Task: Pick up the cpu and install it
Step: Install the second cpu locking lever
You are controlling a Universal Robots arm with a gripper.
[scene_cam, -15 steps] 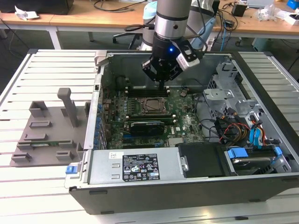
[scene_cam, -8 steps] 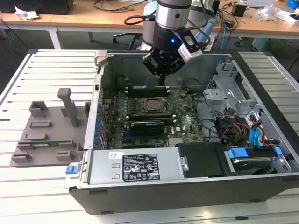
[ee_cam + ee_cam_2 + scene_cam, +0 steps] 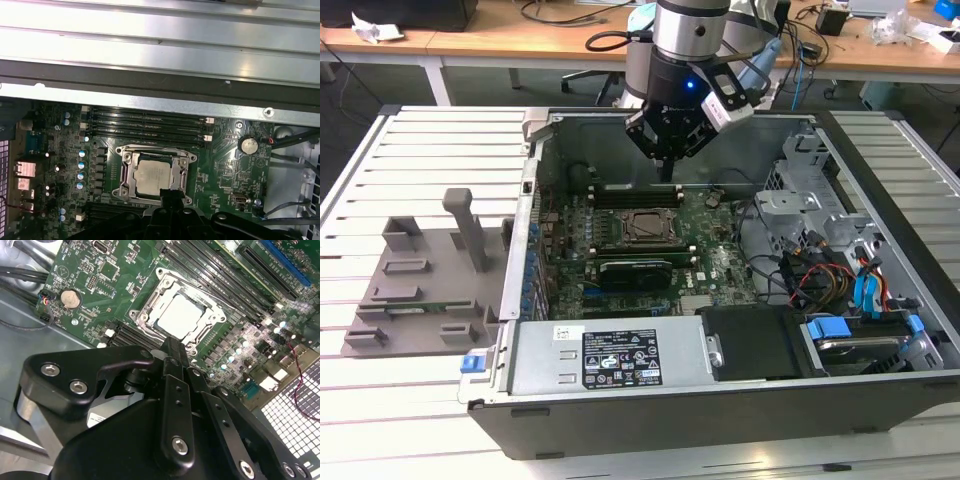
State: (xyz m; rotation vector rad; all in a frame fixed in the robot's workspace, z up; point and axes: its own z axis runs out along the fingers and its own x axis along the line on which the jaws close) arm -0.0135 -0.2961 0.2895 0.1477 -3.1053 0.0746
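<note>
With the cpu (image 3: 156,177) lying flat in its socket frame (image 3: 125,172) on the motherboard (image 3: 90,285) inside the computer case (image 3: 620,365), the hand (image 3: 667,172) hovers just above it, its fingers seemingly closed on nothing

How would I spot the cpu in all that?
Start at the open computer case, then the green motherboard inside. At its middle, a metal socket frame surrounds the cpu: a plain silvery square, unlike the long black memory slots alongside.

Ext cam high, whole case (image 3: 720,400); both wrist cams close, share socket (image 3: 155,175).
</note>
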